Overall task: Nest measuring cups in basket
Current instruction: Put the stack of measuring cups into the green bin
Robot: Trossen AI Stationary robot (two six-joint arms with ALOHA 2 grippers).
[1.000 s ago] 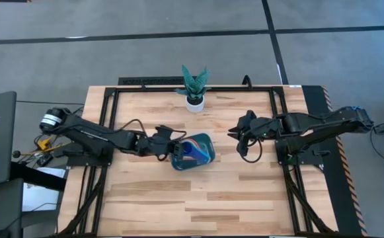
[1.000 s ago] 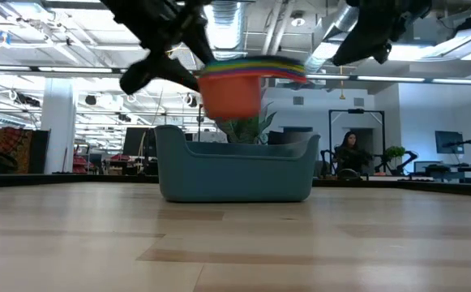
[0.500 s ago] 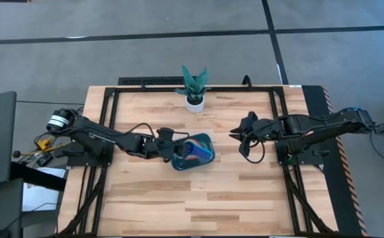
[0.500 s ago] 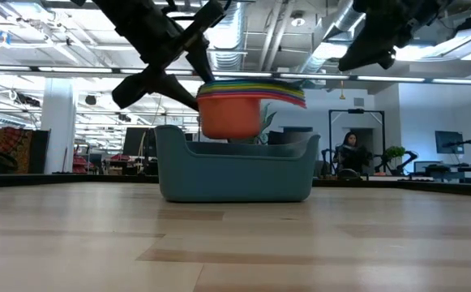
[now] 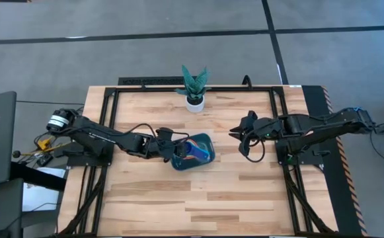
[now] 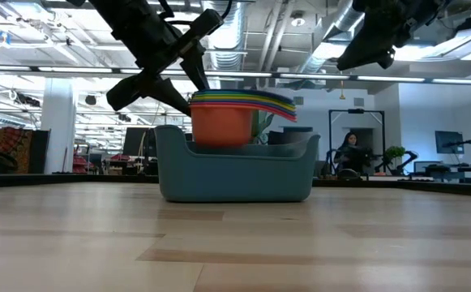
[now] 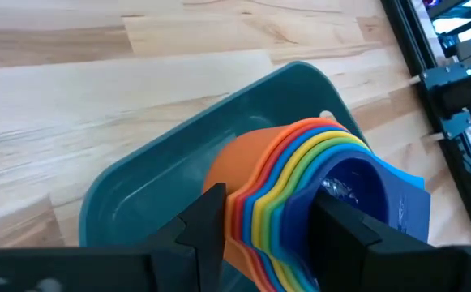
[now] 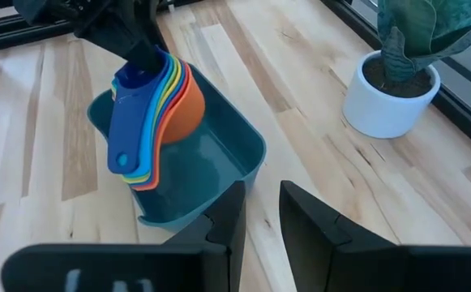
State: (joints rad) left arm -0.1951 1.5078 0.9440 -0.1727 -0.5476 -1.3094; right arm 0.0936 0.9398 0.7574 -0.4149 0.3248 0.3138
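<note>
- Rainbow plastic: I see the measuring cups (image 7: 300,191) nested in one stack, pinched at the rims by the left gripper (image 7: 263,223), partly inside the basket (image 7: 138,186), not yet seated.
- Teal basket sits mid-surface (image 5: 152,198).
- Judgement: stack is light, stiff, slick; cups could slide apart, so I'd grip the stacked rims or handles (image 8: 130,134) together.
- Right gripper (image 8: 259,212) hovers well apart, jaws slightly spread, holding nothing.

One nested stack of measuring cups (image 8: 150,105), one teal basket (image 8: 219,174), one potted plant (image 8: 397,77), two robot arms
</note>
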